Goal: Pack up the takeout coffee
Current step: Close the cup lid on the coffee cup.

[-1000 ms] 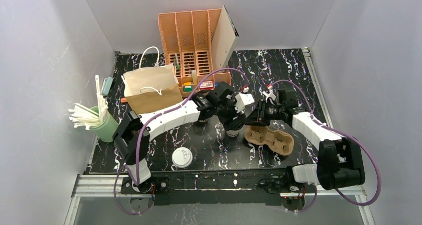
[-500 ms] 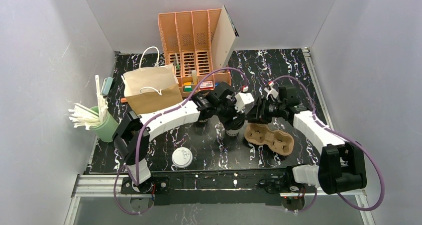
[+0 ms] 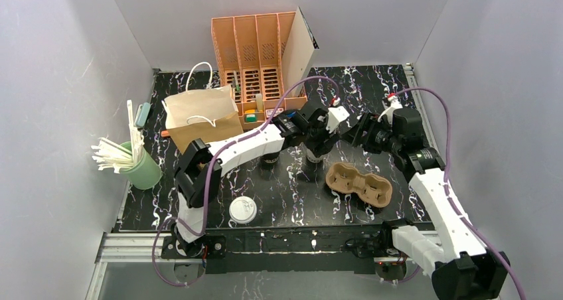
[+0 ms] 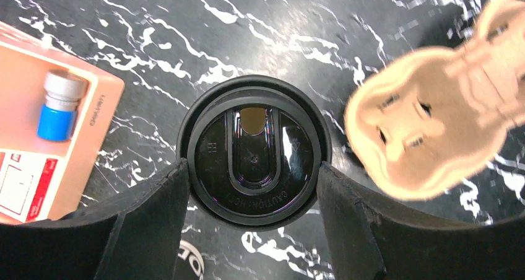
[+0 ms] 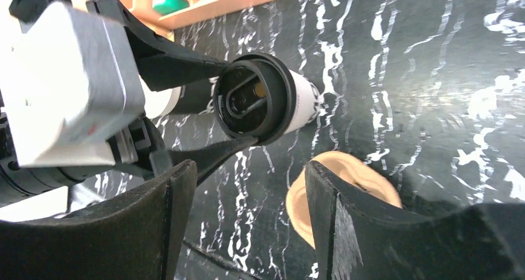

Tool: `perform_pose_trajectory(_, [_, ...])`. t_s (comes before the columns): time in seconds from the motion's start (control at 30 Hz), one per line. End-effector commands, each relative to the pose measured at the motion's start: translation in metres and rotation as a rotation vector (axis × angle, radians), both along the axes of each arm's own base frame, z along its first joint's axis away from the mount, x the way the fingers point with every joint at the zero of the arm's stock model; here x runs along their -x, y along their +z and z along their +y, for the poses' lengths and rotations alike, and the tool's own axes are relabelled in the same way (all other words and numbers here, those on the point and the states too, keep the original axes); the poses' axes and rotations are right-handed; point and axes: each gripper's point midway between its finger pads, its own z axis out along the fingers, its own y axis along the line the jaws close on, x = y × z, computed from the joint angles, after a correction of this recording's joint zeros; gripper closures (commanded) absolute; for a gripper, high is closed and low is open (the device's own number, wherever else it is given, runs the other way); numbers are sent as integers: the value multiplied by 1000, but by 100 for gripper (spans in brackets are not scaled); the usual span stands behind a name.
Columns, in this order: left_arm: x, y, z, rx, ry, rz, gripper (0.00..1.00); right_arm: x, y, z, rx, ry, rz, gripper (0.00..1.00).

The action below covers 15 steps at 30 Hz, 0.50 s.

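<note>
The takeout coffee is a white paper cup (image 5: 301,104) with its black lid (image 4: 254,150) pressed on. My left gripper (image 4: 251,167) is shut on the rim of the lid, one finger on each side. In the top view the left gripper (image 3: 317,139) covers most of the cup (image 3: 311,156), which sits left of the brown pulp cup carrier (image 3: 358,184). My right gripper (image 5: 247,168) is open and empty. It hangs to the right of the cup and points at it, with the carrier (image 5: 347,176) below its fingers. It also shows in the top view (image 3: 364,131).
A brown paper bag (image 3: 202,117) stands at the back left, beside an orange desk organizer (image 3: 259,54). A flat white lid (image 3: 243,210) lies near the front edge. A green cup of white straws (image 3: 139,168) stands at the far left.
My left gripper has moved the lidded cup away from the carrier's left end toward the organizer. My right arm has drawn back to the right and risen, its gripper still open.
</note>
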Motion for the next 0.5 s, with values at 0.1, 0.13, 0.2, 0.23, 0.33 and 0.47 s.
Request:
perform_pose_trajectory(0.1, [-38, -3, -17, 44, 161, -43, 33, 4, 13, -37, 119, -177, -50, 27])
perform_pose_trajectory(0.13, [-39, -4, -19, 43, 164, -43, 29, 5, 14, -39, 126, -183, -53, 27])
perform_pose_trajectory(0.2, [-41, -6, -19, 40, 175, -38, 21, 6, 16, -43, 139, -198, -58, 26])
perform_pose_trajectory(0.23, [-40, -6, -19, 40, 176, -38, 17, 7, 17, -45, 143, -203, -61, 23])
perform_pose_trajectory(0.33, [-40, 5, -15, 48, 191, -49, 8, 9, 21, -46, 146, -208, -76, 19])
perform_pose_trajectory(0.47, [-35, 37, -4, 79, 209, -73, 2, 14, 23, -46, 145, -192, -98, 16])
